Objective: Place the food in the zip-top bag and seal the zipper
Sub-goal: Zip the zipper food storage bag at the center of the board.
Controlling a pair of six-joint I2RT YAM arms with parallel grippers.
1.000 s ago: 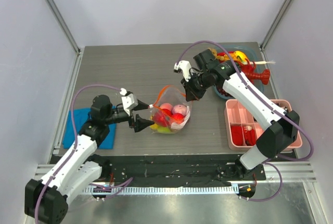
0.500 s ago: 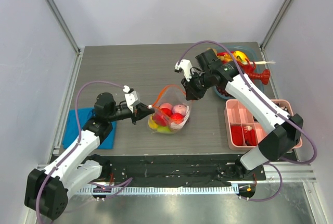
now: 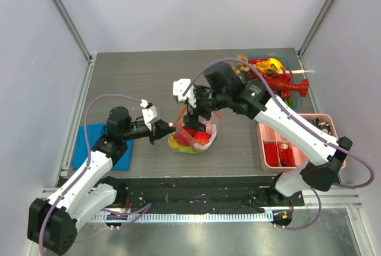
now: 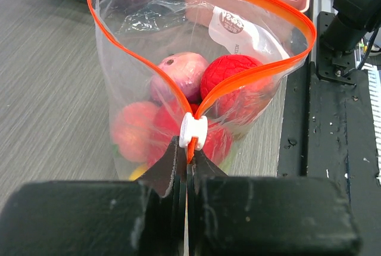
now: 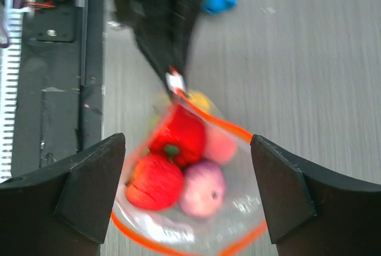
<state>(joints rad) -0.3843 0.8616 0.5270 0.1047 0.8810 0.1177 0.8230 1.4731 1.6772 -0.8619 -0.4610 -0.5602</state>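
The clear zip-top bag [image 3: 199,137] stands on the table with its mouth gaping. Its orange zipper [image 4: 262,83] forms a wide loop. The food lies inside: a red pepper [image 5: 181,137], a red fruit [image 5: 153,181], a pink-purple fruit [image 5: 202,187] and something yellow underneath. My left gripper [image 4: 189,161] is shut on the zipper's near end, just below the white slider [image 4: 193,131]; from above, the left gripper [image 3: 164,130] is at the bag's left corner. My right gripper [image 5: 187,140] hovers over the bag mouth, open and holding nothing. Seen from above, the right gripper [image 3: 194,115] is over the bag.
A folded blue cloth [image 3: 95,143] lies at the left under the left arm. A pink compartment tray [image 3: 262,131] with red pieces sits at the right. More toy food and a red lobster [image 3: 286,83] fill a bowl at the back right.
The left gripper closed on the zipper end by the slider. The right gripper let go of the bag's right rim, opened wide and swung left over the bag mouth.
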